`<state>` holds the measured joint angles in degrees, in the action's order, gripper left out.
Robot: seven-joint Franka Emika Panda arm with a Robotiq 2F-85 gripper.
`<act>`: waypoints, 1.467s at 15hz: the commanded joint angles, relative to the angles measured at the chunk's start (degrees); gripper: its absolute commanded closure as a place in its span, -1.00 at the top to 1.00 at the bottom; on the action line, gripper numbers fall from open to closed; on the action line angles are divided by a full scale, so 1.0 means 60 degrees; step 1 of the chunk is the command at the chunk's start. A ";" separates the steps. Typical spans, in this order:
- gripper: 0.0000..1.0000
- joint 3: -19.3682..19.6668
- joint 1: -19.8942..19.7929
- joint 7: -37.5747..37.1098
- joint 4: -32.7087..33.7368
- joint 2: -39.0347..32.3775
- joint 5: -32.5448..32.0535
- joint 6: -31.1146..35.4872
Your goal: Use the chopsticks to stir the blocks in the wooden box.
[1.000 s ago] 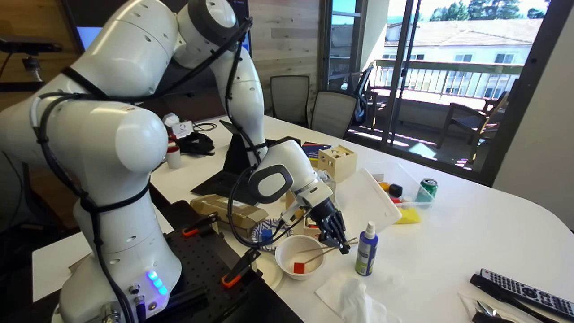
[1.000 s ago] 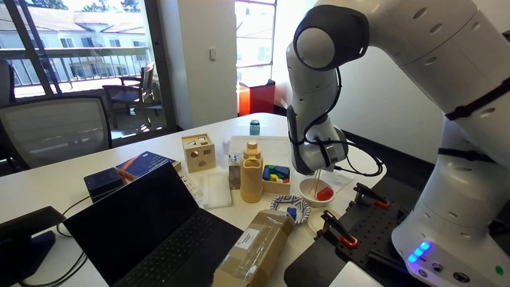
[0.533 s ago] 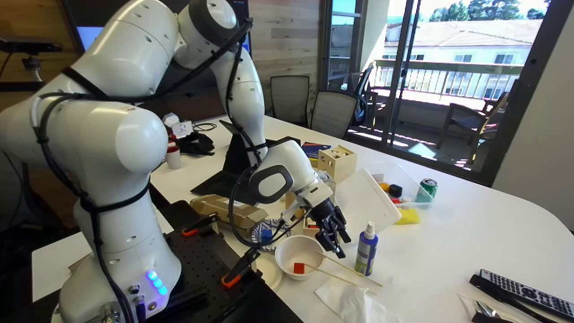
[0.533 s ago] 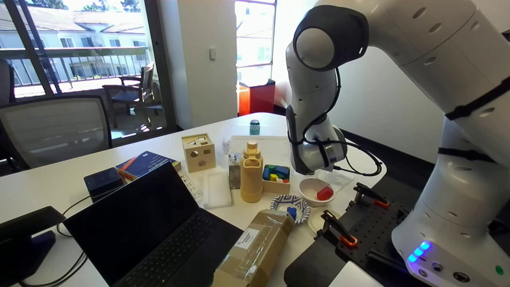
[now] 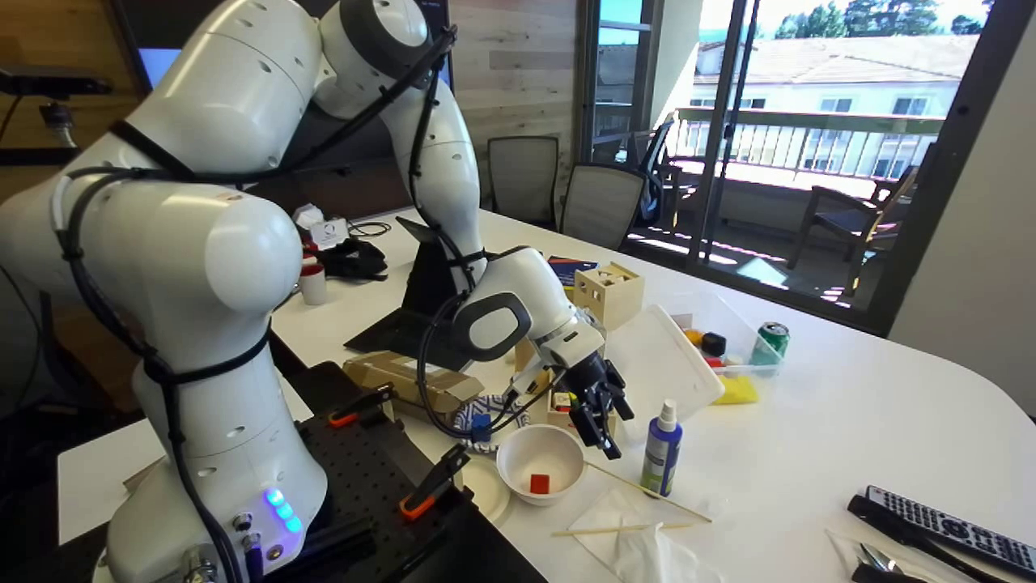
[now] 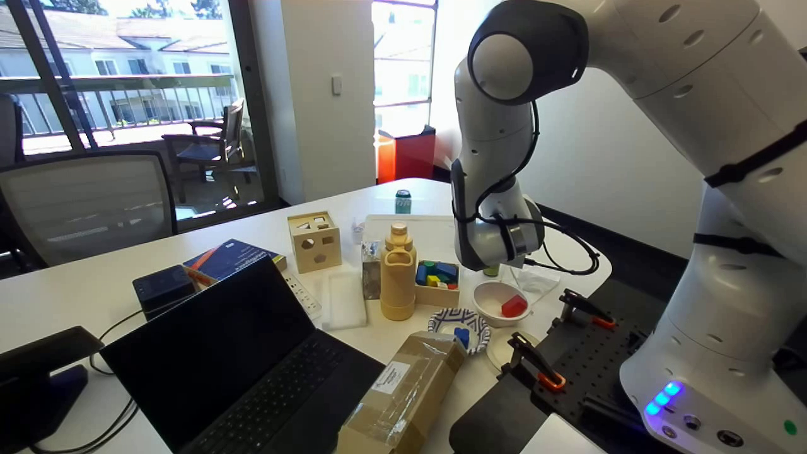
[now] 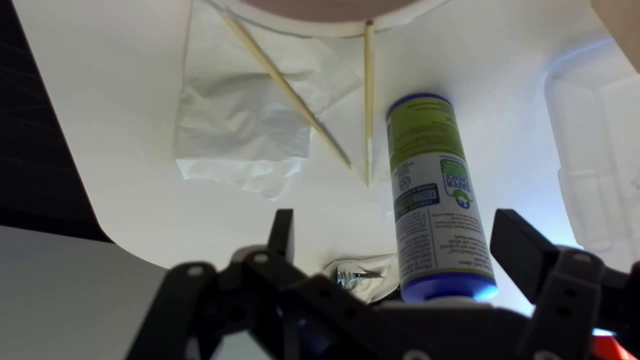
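Note:
Two thin pale chopsticks lie apart beside the white bowl, one partly on a tissue, the other with an end at the bowl's rim; whether it touches is unclear. The wrist view shows both chopsticks beyond the fingertips. My gripper hangs above the table between the bowl and the spray bottle. In the wrist view the gripper stands wide open, holding nothing. The low wooden box contains several blue, green, yellow and red blocks. In an exterior view my gripper partly covers this box.
A white bowl holds a red block. Near the gripper stands a blue spray bottle; the wrist view shows the spray bottle behind the jaws. A tall yellow bottle flanks the wooden box. A patterned plate holds a blue piece.
The gripper has opened and let go of the chopsticks. They have fallen from leaning in the bowl to lying beside it. The arm has shifted slightly.

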<state>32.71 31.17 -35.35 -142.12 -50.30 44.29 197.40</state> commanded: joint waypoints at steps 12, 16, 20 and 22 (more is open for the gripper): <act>1.00 0.2394 0.0102 0.3376 -0.0607 0.5681 -0.3486 -0.5032; 1.00 0.3182 0.0349 0.4224 -0.0382 0.6634 -0.4902 -0.7083; 1.00 0.3314 0.0368 0.4540 -0.0118 0.7317 -0.5947 -0.8637; 1.00 0.1301 -0.1640 0.4015 -0.0017 0.7815 -0.7181 -0.8979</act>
<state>49.61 30.64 -9.61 -142.74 -8.53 8.11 147.81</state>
